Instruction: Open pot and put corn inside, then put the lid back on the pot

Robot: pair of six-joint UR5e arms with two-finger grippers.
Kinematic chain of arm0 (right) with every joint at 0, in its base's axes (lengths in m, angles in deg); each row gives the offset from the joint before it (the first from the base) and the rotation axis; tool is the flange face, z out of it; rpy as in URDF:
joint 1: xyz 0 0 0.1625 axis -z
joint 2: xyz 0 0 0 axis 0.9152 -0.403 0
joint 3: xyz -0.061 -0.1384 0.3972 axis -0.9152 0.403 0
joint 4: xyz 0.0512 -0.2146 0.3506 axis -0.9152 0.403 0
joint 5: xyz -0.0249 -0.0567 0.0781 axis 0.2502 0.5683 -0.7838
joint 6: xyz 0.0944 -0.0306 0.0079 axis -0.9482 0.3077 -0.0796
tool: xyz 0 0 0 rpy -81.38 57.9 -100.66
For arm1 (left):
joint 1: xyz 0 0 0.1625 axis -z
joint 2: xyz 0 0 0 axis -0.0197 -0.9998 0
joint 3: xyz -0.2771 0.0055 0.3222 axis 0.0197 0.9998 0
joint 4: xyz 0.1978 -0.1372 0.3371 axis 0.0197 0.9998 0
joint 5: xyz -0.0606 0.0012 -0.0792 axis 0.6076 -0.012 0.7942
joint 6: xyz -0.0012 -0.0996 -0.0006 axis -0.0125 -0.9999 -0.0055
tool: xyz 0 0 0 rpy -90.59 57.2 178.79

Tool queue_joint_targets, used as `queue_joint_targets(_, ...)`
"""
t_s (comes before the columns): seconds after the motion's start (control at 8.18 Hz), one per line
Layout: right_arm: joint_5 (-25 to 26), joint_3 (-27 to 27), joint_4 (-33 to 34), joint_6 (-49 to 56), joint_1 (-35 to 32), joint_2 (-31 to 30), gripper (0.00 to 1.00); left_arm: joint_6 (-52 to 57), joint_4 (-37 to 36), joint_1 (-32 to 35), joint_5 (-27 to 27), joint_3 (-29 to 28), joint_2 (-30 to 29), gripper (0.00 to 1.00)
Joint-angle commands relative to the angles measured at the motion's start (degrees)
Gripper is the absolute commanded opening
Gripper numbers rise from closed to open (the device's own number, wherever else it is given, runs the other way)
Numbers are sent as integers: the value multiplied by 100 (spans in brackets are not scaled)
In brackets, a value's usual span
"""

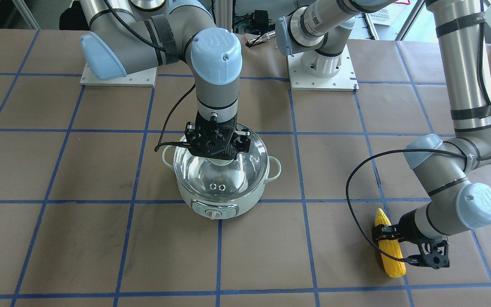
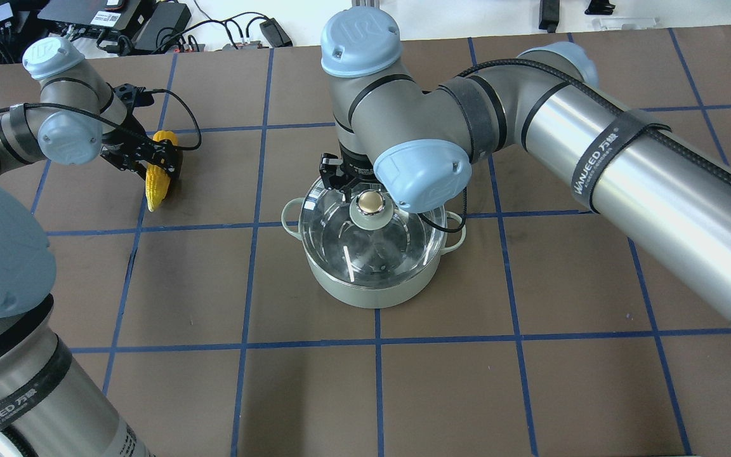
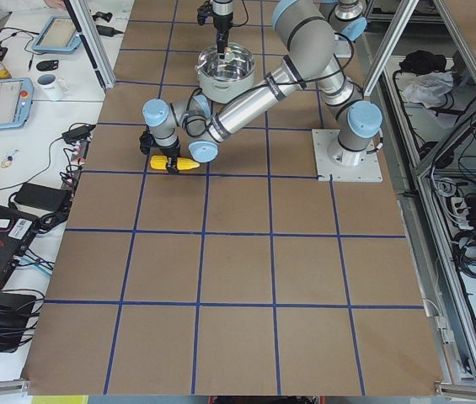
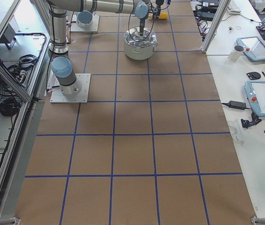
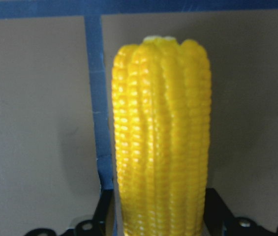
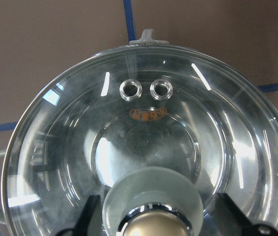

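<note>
Opening the mint-green round pot (image 2: 372,289) comes first: right gripper (image 6: 156,211) straddles the clear glass lid (image 6: 143,128) at its knob (image 2: 370,202), jaws wide, needing closure and lift; left gripper (image 1: 382,233) straddles the yellow corn cob (image 1: 390,256) at the pot's ten o'clock overhead.

Robotics lab, by every sign. Table (image 4: 132,154) covered in brown paper and marked off into squares by a blue tape grid (image 4: 132,135). On the table, a steel mounting plate (image 4: 83,96) with a jointed robot arm (image 4: 59,68) bolted to it. At the table's edges, slanting aluminium frame posts (image 4: 215,26). Beside the table, a white bench (image 4: 226,79) with a teach pendant (image 4: 263,97), a mug (image 4: 238,50) and a power adapter (image 4: 230,103). Off the table's opposite side, behind the arm bases, coiled cables (image 3: 473,244) among metal rails. Just past the table's edge in the overhead view, black electronics boxes (image 2: 92,13) and loose wiring.
</note>
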Motion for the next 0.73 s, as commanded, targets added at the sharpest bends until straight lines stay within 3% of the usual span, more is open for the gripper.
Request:
queue_joint_targets(0.0, -82, -3, -13, 1, 0, 6, 50, 7, -33, -8, 15, -3, 3, 0)
queue_joint_targets(0.24, -82, -3, 14, 255, 0, 6, 45, -132, 246, 1, -151, -20, 291, 0)
queue_joint_targets(0.37, -30, 5, -39, 283, 0, -12, 28, -203, 518, 1, -161, -20, 563, 0)
queue_joint_targets(0.49, 5, 75, -152, 448, 9, -47, 18, -212, 904, 18, -161, -20, 827, 0)
queue_joint_targets(0.61, 14, 189, -223, 685, 96, -99, 17, -334, 1125, 79, -161, -20, 1073, 0)
